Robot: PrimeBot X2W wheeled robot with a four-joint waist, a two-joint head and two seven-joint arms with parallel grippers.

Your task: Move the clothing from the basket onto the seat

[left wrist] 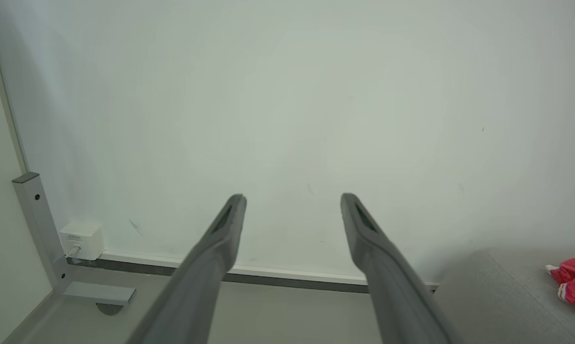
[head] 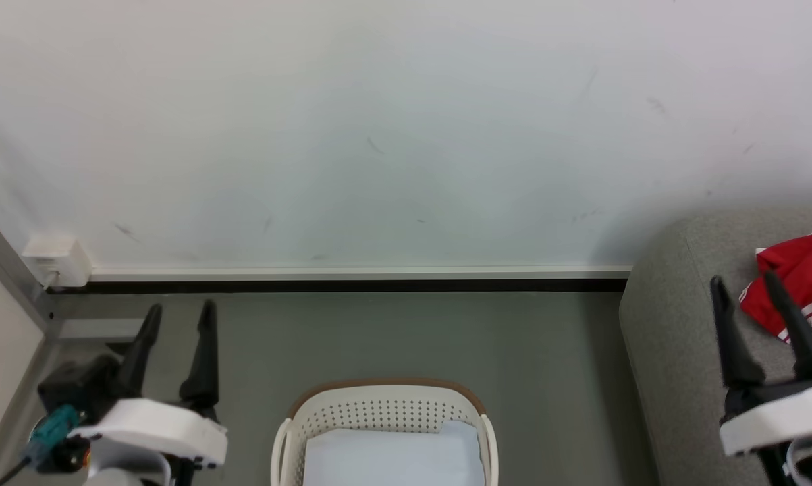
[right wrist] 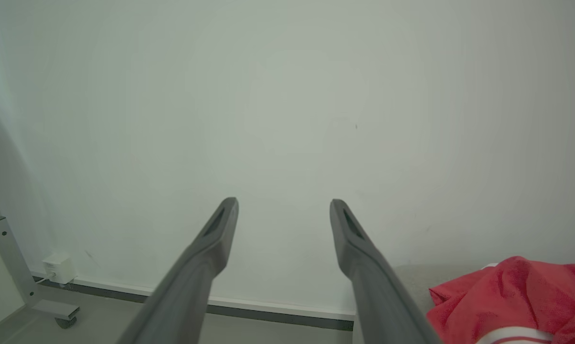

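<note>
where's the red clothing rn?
Head view, far right: the red clothing lies on the grey seat, just past the open right gripper and well right of the basket.

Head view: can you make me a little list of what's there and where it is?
clothing: red with white trim, lying on the seat
seat: grey, at the right
basket: on the floor, bottom middle, cut off by the picture's edge
inside basket: a white pad; no red clothing in the part that shows
left gripper: open, holding nothing
right gripper: open, holding nothing, beside the clothing
</note>
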